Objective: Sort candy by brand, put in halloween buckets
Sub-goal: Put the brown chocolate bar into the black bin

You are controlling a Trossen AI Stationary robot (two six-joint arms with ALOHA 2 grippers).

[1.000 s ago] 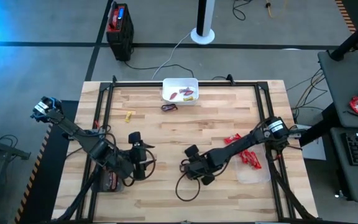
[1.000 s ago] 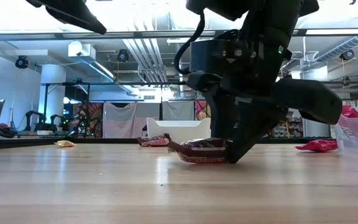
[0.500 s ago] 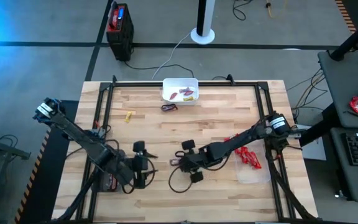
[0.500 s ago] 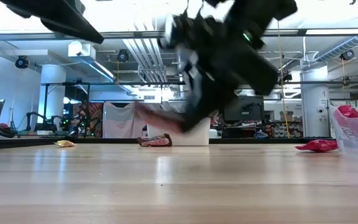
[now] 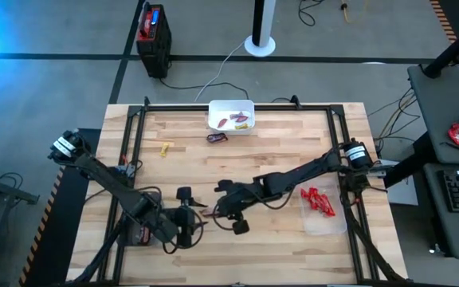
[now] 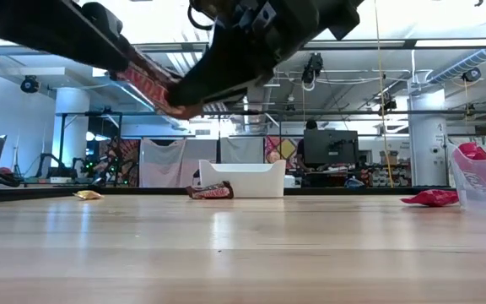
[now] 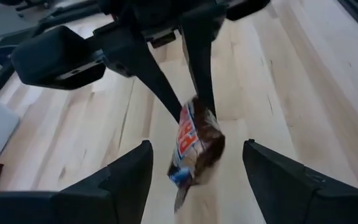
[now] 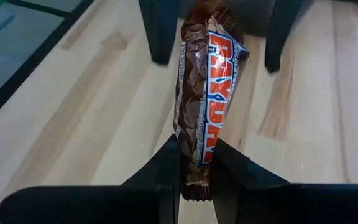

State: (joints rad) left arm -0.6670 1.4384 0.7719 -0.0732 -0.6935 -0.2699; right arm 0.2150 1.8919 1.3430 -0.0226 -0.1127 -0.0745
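right end effector (image 8: 196, 163) has lifted the brown candy (image 8: 207, 93) off the table.

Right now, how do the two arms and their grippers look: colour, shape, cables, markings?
Both arms are dark, slim and jointed. The left arm has a white collar with a blue mark at its base; the right arm has a white ring at its base. The left gripper and right gripper each have two flat, tapered black fingers. A black cable loops at each wrist.

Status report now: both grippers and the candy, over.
Right gripper shut on brown candy bar, lifted off table. Left gripper open, facing it. Candy between them.
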